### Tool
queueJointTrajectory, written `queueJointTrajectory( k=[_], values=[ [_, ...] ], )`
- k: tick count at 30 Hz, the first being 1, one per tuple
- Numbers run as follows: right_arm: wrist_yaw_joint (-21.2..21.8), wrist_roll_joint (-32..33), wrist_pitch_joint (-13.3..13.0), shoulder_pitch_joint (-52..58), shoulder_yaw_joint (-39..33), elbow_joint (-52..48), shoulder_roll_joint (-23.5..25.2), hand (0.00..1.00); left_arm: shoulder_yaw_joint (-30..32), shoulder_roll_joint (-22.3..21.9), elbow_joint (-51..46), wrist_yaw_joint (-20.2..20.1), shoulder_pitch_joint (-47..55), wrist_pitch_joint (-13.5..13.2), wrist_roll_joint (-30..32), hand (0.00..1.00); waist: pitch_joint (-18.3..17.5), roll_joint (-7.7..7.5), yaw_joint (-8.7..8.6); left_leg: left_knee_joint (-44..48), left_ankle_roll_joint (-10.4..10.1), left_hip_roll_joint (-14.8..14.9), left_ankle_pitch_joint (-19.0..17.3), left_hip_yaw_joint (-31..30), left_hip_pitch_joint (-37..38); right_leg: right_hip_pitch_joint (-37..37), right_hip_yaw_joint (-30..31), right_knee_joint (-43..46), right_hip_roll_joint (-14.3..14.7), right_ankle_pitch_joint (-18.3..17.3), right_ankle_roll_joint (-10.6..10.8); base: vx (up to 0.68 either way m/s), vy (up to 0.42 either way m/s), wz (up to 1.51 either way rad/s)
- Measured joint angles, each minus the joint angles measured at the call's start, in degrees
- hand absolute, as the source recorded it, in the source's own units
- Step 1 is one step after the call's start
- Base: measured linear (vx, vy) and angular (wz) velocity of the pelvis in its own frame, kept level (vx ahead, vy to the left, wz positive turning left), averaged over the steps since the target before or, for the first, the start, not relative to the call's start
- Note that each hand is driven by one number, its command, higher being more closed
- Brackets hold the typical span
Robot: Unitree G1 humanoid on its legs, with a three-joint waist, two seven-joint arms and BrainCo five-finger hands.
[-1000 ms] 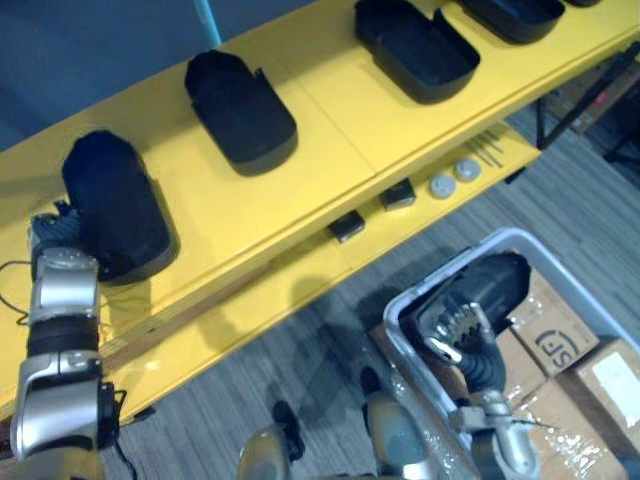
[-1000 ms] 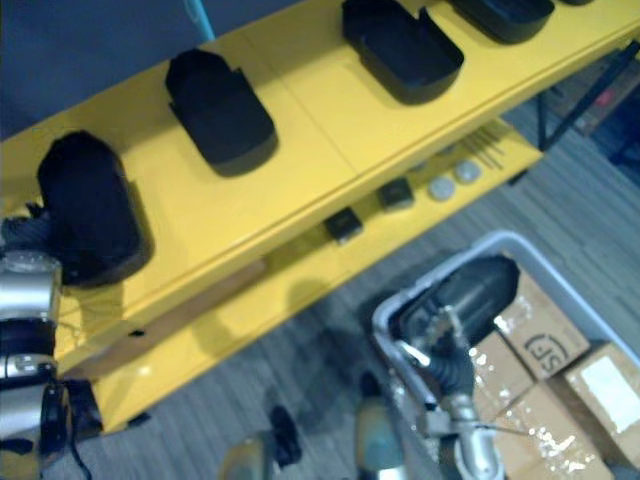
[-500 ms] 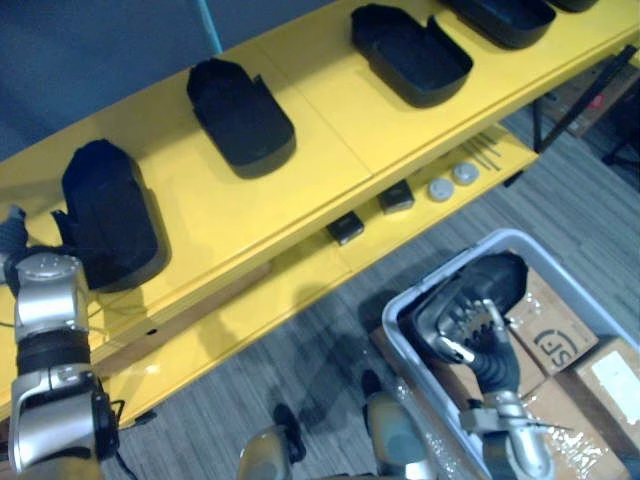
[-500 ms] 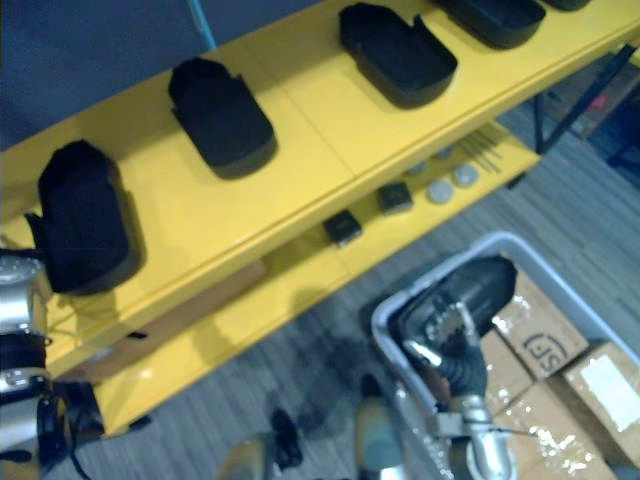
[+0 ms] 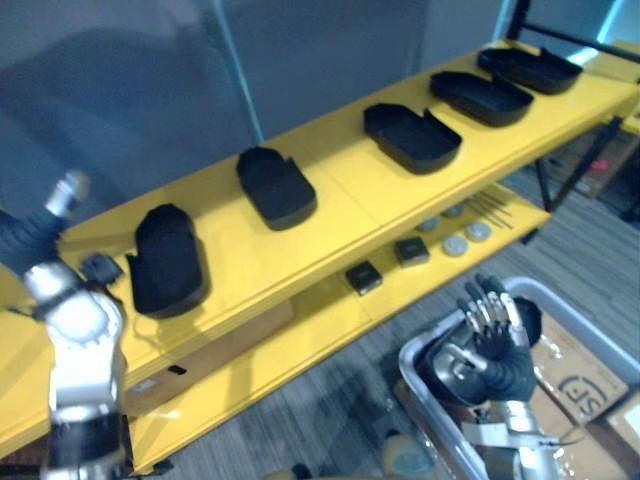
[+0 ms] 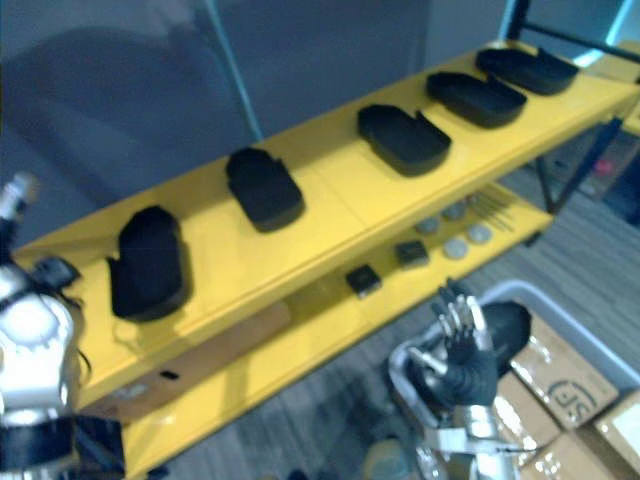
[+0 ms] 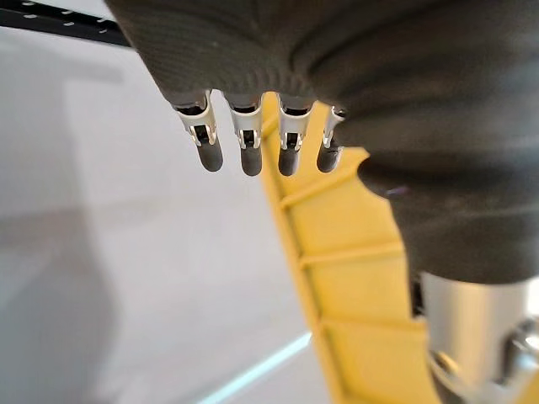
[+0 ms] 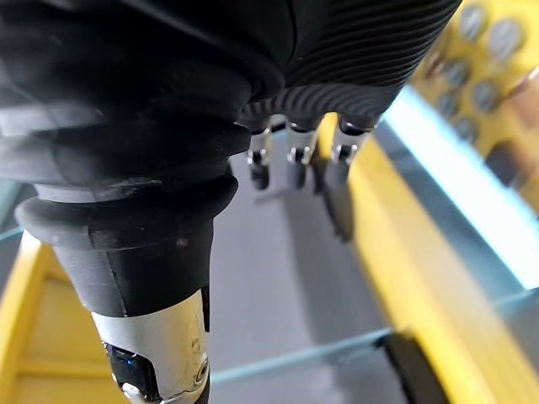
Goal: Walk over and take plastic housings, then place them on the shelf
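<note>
Several black plastic housings lie in a row on the yellow shelf's top board (image 5: 330, 215): the leftmost (image 5: 168, 262), one beside it (image 5: 277, 186), a third (image 5: 412, 136), and more further right. My left hand (image 5: 22, 240) is raised to the left of the leftmost housing, clear of it; its fingers (image 7: 244, 145) are straight and hold nothing. My right hand (image 5: 490, 325) is open with fingers spread, above a grey bin (image 5: 560, 302). Another black housing (image 6: 512, 325) lies in that bin, behind the hand and untouched by it.
The lower yellow board carries two small black blocks (image 5: 363, 277) and silver discs (image 5: 456, 243). Cardboard boxes (image 5: 582, 380) sit in the bin. A dark frame leg (image 5: 548, 190) stands at the shelf's right end. A grey wood-plank floor lies in front.
The camera has swung up, so the shelf shows further off. My left hand has come off the leftmost housing and risen. My right hand has lifted from the housing in the bin.
</note>
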Motion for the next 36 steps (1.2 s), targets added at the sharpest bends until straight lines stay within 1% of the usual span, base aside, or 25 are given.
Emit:
queueJointTrajectory(
  k=[1, 2, 3, 4, 5, 6, 7, 9, 10, 12, 15, 16, 18, 20, 21, 23, 24, 25, 26, 27, 28, 29, 30, 36],
  values=[
    [0.7, 0.0, 0.0, 0.8, -0.8, 0.0, 0.8, 0.0, 0.1, -2.2, -1.4, -3.2, 5.6, -1.3, -0.3, 0.0, -0.4, -0.45, 0.85, -0.5, 0.2, -0.3, 0.2, -0.7, 0.2, 0.6, -0.7, -0.5, 0.0, -0.2, 0.0, -0.01, -0.027, 0.36],
    [1.1, 0.0, 0.0, 1.1, -1.1, 0.0, 0.9, 0.0, 0.1, -3.0, -2.0, -4.6, 8.1, -2.1, -0.7, 0.0, -0.6, -0.56, 1.24, -0.7, 0.2, -0.5, 0.3, -1.4, 0.1, 0.9, -1.4, -0.8, 0.0, -0.3, -0.1, 0.0, -0.024, 0.43],
    [1.4, 0.0, 0.0, 1.6, -1.6, 0.1, 1.0, 0.0, 0.1, -4.5, -2.8, -7.3, 12.1, -3.5, -1.3, 0.0, -0.7, -0.71, 2.25, -1.3, 0.3, -0.7, 0.7, -2.3, 0.2, 1.6, -1.9, -1.3, -0.2, -0.3, -0.2, 0.0, -0.009, 0.38],
    [2.1, 0.4, 0.0, 1.6, -2.2, 0.4, 1.1, 0.0, 0.2, -5.7, -3.1, -8.7, 15.2, -4.8, 1.2, 1.0, -0.9, -0.72, 3.21, -1.6, 0.3, -0.9, 1.0, -2.8, 0.1, 1.8, -2.4, -1.8, -0.4, -0.1, 0.0, 0.01, -0.002, 0.34],
    [2.5, 0.5, 0.0, 1.6, -2.4, 0.5, 1.2, 0.0, 0.2, -6.1, -3.1, -9.3, 16.2, -5.3, 2.9, 1.0, -0.9, -0.71, 3.51, -1.6, 0.3, -1.0, 1.1, -3.2, 0.1, 1.9, -2.8, -1.9, -0.6, -0.1, 0.0, 0.01, 0.019, 0.27],
    [3.2, 0.6, 0.0, 1.4, -2.8, 1.4, 1.2, 0.0, 0.2, -6.3, -3.0, -10.5, 17.7, -5.9, 6.7, 1.0, -0.9, -0.72, 3.86, -1.7, 0.4, -1.4, 1.5, -3.7, 0.0, 2.0, -3.3, -2.1, -0.8, 0.3, 0.3, 0.01, 0.023, 0.18],
    [3.6, 0.8, 0.0, 1.2, -2.9, 2.1, 1.2, 0.0, 0.2, -6.3, -3.0, -11.4, 18.2, -6.2, 8.1, 1.0, -0.9, -0.69, 4.05, -1.8, 0.2, -1.5, 1.7, -3.7, 0.0, 2.0, -3.3, -2.3, -0.9, 0.4, 0.3, 0.02, 0.032, 0.12],
    [4.5, 2.6, 0.0, 0.7, -3.0, 4.6, 1.2, 0.0, 0.1, -6.5, -3.0, -16.8, 18.8, -9.2, 8.9, 1.0, -0.9, -0.66, 4.22, -1.9, 0.1, -1.7, 1.9, -3.9, -0.1, 2.3, -3.5, -3.0, -1.0, 0.9, 0.4, 0.0, 0.018, 0.01],
    [4.8, 2.8, 0.0, 0.7, -3.1, 5.0, 1.3, 0.0, 0.1, -6.6, -2.9, -18.2, 18.8, -10.0, 8.5, 1.0, -0.9, -0.66, 4.2, -1.9, 0.1, -1.7, 1.9, -4.3, -0.1, 2.5, -3.6, -3.5, -0.9, 1.0, 0.4, 0.02, 0.023, 0.08],
    [5.0, 2.8, -0.1, 0.7, -3.3, 6.5, 1.5, 0.0, -0.1, -7.2, -2.6, -25.0, 18.3, -12.6, 2.1, 1.0, -1.2, -0.74, 3.9, -2.5, 0.2, -1.8, 2.0, -4.9, -0.4, 3.0, -4.5, -4.8, -1.0, 1.5, 0.4, 0.02, 0.015, 0.11],
    [4.9, 2.8, -0.2, 0.5, -3.2, 7.3, 1.6, 0.0, -0.9, -8.5, 0.4, -31.6, 16.8, -12.7, -5.2, 1.0, -1.4, -0.42, 3.77, -2.6, 0.2, -1.8, 2.2, -5.0, -1.0, 2.9, -4.7, -6.0, -1.0, 2.0, 0.5, 0.01, 0.006, 0.03],
    [4.8, 2.8, -0.2, 0.4, -3.2, 7.9, 1.6, 0.0, -1.8, -8.5, 1.8, -32.8, 16.4, -12.5, -6.9, 1.0, -1.4, -0.39, 3.79, -2.6, 0.2, -1.8, 2.2, -5.0, -1.0, 3.0, -4.7, -6.1, -0.9, 2.1, 0.5, 0.04, 0.004, -0.01],
    [4.7, 2.8, -0.2, 0.0, -3.2, 9.7, 1.6, 0.0, -3.6, -8.5, 4.6, -34.6, 15.8, -12.0, -7.1, 1.0, -1.4, -0.43, 3.75, -2.9, 0.1, -1.7, 2.2, -4.9, -1.0, 3.0, -4.6, -6.7, -0.8, 2.5, 0.5, 0.04, 0.0, -0.01],
    [4.6, 2.8, -0.2, -0.2, -3.2, 11.2, 1.6, 0.0, -5.2, -8.5, 6.4, -35.7, 15.3, -11.8, -8.7, 1.0, -1.5, -0.57, 3.56, -3.4, 0.1, -1.7, 2.4, -4.8, -1.0, 3.0, -4.6, -7.4, -0.7, 2.8, 0.5, 0.04, 0.001, -0.02],
    [4.5, 2.8, -0.2, -0.2, -3.2, 11.7, 1.6, 0.0, -5.4, -8.5, 7.2, -35.9, 14.9, -11.5, -8.8, 1.0, -1.5, -0.57, 3.54, -3.5, 0.1, -1.7, 2.4, -4.7, -1.0, 3.1, -4.5, -7.7, -0.6, 2.9, 0.5, 0.04, 0.0, -0.01],
    [4.5, 2.8, -0.5, -0.2, -3.2, 12.6, 1.6, 0.0, -6.4, -8.5, 8.8, -33.6, 13.7, -10.4, -6.8, 1.0, -1.3, -0.94, 3.46, -3.6, 0.1, -1.6, 2.4, -4.8, -0.9, 3.5, -4.5, -8.4, -0.5, 3.2, 0.5, 0.04, -0.001, 0.0],
    [4.5, 2.8, -0.8, -0.2, -3.2, 13.0, 1.5, 0.0, -7.0, -8.4, 10.2, -31.3, 12.5, -9.3, -3.6, 1.0, -1.3, -0.88, 3.46, -3.6, 0.1, -1.6, 2.4, -4.7, -0.9, 3.7, -4.5, -8.6, -0.4, 3.5, 0.5, 0.04, 0.0, 0.0],
    [4.5, 2.8, -0.9, -0.3, -3.2, 13.0, 1.5, 0.0, -7.4, -8.3, 11.6, -27.6, 11.3, -7.4, 1.7, 1.0, -1.2, -1.17, 3.34, -3.7, 0.1, -1.5, 2.4, -4.7, -0.9, 3.7, -4.5, -8.7, -0.4, 3.5, 0.5, 0.03, 0.0, -0.01],
    [4.4, 2.8, -0.9, -0.3, -3.2, 13.0, 1.5, 0.0, -7.4, -8.3, 12.3, -26.2, 10.7, -6.3, 3.6, 1.0, -1.1, -1.3, 3.33, -3.7, 0.1, -1.5, 2.4, -4.7, -0.9, 3.7, -4.5, -8.7, -0.4, 3.5, 0.5, 0.0, 0.0, 0.0],
    [4.2, 2.8, -0.9, -0.3, -3.2, 13.0, 1.4, 0.0, -7.4, -8.2, 14.0, -24.4, 9.6, -4.6, 5.3, 1.0, -0.9, -1.57, 3.31, -3.7, 0.1, -1.5, 2.4, -4.7, -0.9, 3.7, -4.5, -8.7, -0.4, 3.5, 0.5, 0.0, 0.0, 0.0],
    [4.1, 2.8, -0.9, -0.3, -3.2, 13.0, 1.3, 0.0, -7.4, -8.2, 14.7, -23.9, 9.1, -4.0, 5.5, 1.0, -0.8, -1.69, 3.3, -3.7, 0.1, -1.5, 2.4, -4.7, -0.9, 3.7, -4.5, -8.7, -0.4, 3.5, 0.5, 0.0, 0.0, 0.0],
    [3.8, 2.8, -0.9, -0.3, -3.3, 13.1, 1.3, 0.0, -7.5, -8.2, 15.5, -23.0, 8.1, -2.8, 5.5, 1.0, -0.7, -1.88, 3.26, -3.7, 0.1, -1.5, 2.4, -4.6, -0.9, 3.8, -4.4, -8.8, -0.4, 3.6, 0.5, -0.01, 0.001, -0.04],
    [3.7, 2.8, -0.9, -0.2, -3.5, 13.2, 1.3, 0.0, -7.7, -8.2, 16.0, -22.9, 7.5, -2.2, 5.3, 1.0, -0.6, -2.05, 3.24, -3.7, 0.1, -1.5, 2.4, -4.5, -0.9, 3.8, -4.3, -9.1, -0.3, 3.8, 0.5, -0.01, 0.005, -0.04],
    [3.7, 2.8, -0.9, -0.2, -4.2, 13.5, 1.2, 0.0, -11.1, -8.1, 17.3, -22.4, 4.4, 0.4, 4.4, 1.0, -0.6, -2.08, 3.16, -3.6, 0.1, -1.5, 2.4, -4.0, -0.3, 4.3, -3.9, -9.7, -0.4, 4.4, 0.5, -0.02, 0.007, -0.05]
  ],
)
